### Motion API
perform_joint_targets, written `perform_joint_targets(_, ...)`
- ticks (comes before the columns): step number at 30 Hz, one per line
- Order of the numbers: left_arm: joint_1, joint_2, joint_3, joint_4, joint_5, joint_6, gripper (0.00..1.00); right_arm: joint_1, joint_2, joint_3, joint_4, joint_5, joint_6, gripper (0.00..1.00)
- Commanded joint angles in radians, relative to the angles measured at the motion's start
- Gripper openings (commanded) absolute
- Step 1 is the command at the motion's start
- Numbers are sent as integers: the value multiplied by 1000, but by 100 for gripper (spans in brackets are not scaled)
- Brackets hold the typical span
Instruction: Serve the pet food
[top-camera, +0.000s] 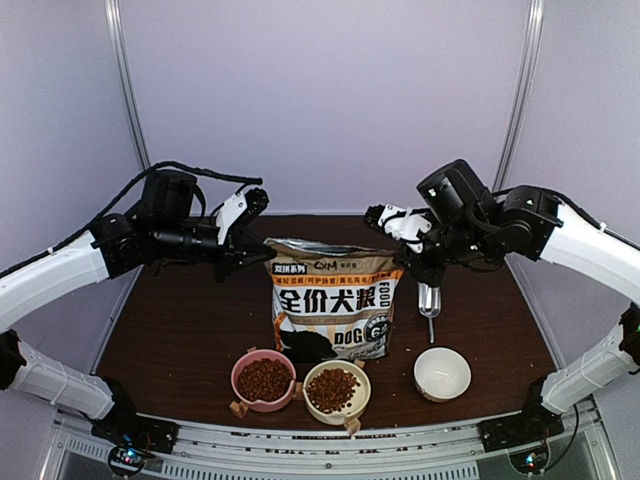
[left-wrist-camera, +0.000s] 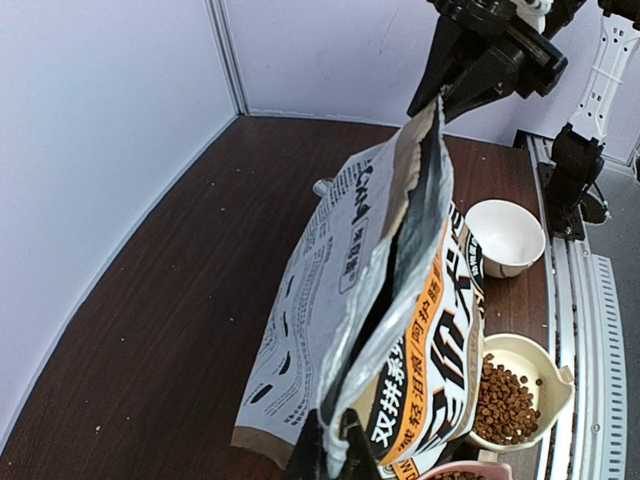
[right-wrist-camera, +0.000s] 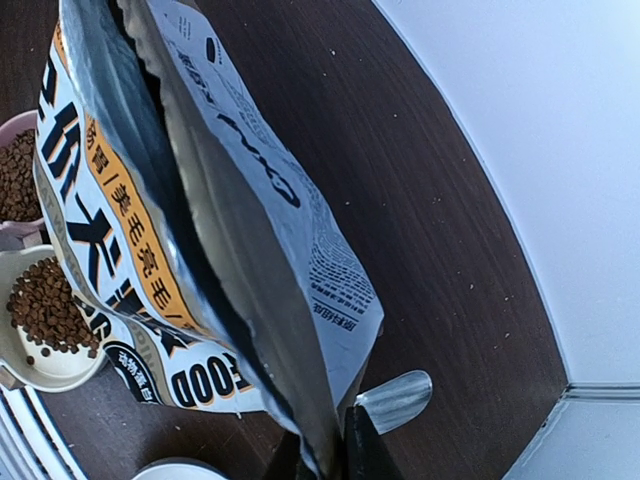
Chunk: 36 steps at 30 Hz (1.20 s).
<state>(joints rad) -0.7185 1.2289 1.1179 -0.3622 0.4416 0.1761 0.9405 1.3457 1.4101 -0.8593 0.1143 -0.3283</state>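
The pet food, dark reddish-brown kibble, fills a pink bowl (top-camera: 263, 380) and a cream bowl (top-camera: 334, 388) at the front; the cream bowl's kibble also shows in the left wrist view (left-wrist-camera: 503, 402) and the right wrist view (right-wrist-camera: 45, 305). The kraft-brown dog food bag (top-camera: 333, 300) stands upright behind them with its mouth open. My left gripper (top-camera: 257, 262) is shut on the bag's top left corner (left-wrist-camera: 330, 420). My right gripper (top-camera: 408, 268) is shut on the top right corner (right-wrist-camera: 325, 435). The bag's inside is dark; no kibble shows in it.
A white bowl (top-camera: 442, 373) with nothing in it stands at the front right. A shiny metal scoop (top-camera: 429, 303) lies on the table behind it, right of the bag, and shows in the right wrist view (right-wrist-camera: 395, 398). The brown table ends at a metal rail in front.
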Motion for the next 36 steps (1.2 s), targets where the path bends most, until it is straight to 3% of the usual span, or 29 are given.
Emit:
perform_joint_targets(1, 10, -25, -4, 2, 2, 11, 0, 2, 32, 45, 11, -65, 10, 16)
perform_joint_targets(4, 10, -25, -4, 1, 1, 10, 0, 2, 48, 61, 8, -75, 8, 15)
perform_joint_targets(9, 10, -23, -3, 0, 2, 11, 0, 1, 58, 75, 0, -73, 2, 1)
perform_joint_targets(17, 10, -17, -1, 1, 8, 13, 0, 1, 54, 83, -8, -93, 2, 0)
perform_joint_targets(22, 11, -16, -1, -1, 9, 13, 0, 2, 68, 107, -15, -105, 5, 17)
perform_joint_targets(27, 11, -16, -1, -1, 8, 14, 0, 3, 71, 126, -37, -104, 1, 19)
perform_joint_targets(28, 10, -15, 0, -1, 9, 14, 0, 3, 70, 125, -39, -105, 1, 18)
perform_joint_targets(31, 10, -13, 0, -1, 10, 14, 0, 3, 69, 121, -41, -109, 1, 0)
perform_joint_targets(36, 10, -12, 0, -3, 10, 13, 0, 3, 66, 121, -36, -123, 2, 0)
